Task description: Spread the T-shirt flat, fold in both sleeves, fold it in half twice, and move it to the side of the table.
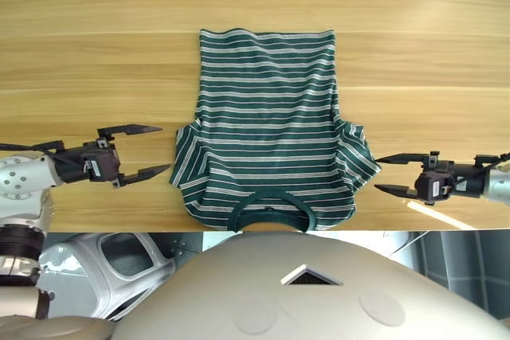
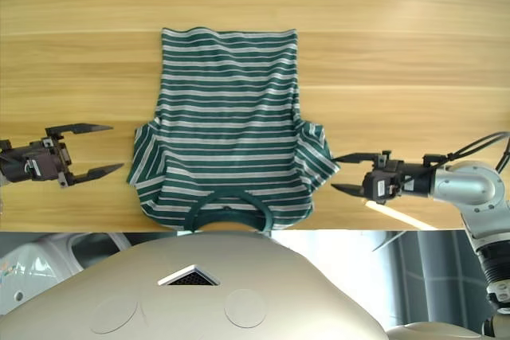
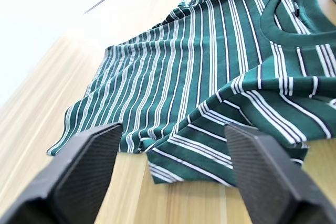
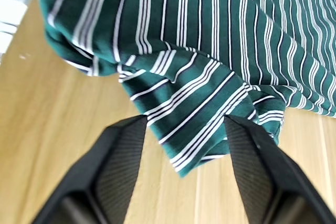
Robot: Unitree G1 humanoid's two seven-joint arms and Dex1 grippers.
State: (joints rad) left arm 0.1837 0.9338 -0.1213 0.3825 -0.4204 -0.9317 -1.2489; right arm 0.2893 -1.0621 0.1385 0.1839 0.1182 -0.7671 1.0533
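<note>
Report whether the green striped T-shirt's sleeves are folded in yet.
Not folded in. The green striped T-shirt lies spread on the wooden table, its left sleeve and right sleeve both sticking out sideways.

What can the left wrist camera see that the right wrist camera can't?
Left wrist view: the collar and the left sleeve, lying just ahead of the open left hand.
Right wrist view: the right sleeve, a bit bunched up, just ahead of the open right hand.
Both: the green striped shirt on the wooden table, and two black fingers spread apart.
</note>
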